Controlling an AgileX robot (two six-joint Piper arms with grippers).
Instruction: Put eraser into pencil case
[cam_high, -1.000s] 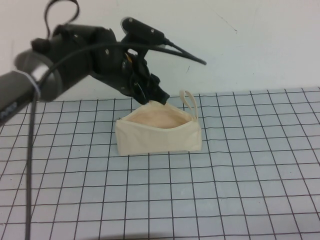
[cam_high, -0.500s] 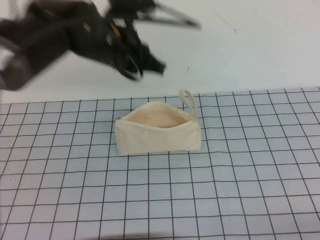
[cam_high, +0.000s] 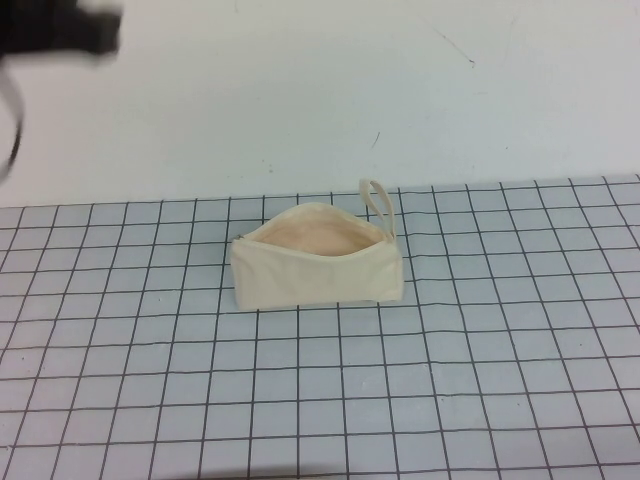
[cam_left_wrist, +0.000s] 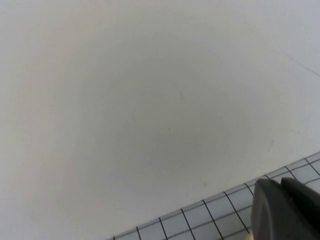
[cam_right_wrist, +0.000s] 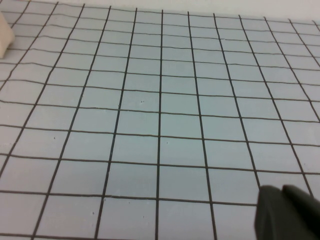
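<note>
The pencil case (cam_high: 318, 272) is a cream canvas pouch standing on the grid mat, zip open, showing its pale peach lining; its loop strap (cam_high: 378, 205) sticks up at its right end. The eraser is not in view; only lining shows in the pouch mouth. My left arm (cam_high: 60, 30) is a dark blur at the high view's top left corner, far from the pouch. My left gripper (cam_left_wrist: 281, 186) faces the white wall, its fingers together and empty. My right gripper (cam_right_wrist: 281, 192) hangs low over the mat, fingers together and empty. A corner of the pouch (cam_right_wrist: 4, 35) shows in the right wrist view.
The blue-grey grid mat (cam_high: 450, 380) covers the table up to a white wall (cam_high: 400, 90) behind the pouch. The mat's back edge (cam_left_wrist: 210, 202) shows in the left wrist view.
My left arm has lifted from just over the pouch's mouth and swung up and to the left, nearly out of the high view. The pouch has not moved.
</note>
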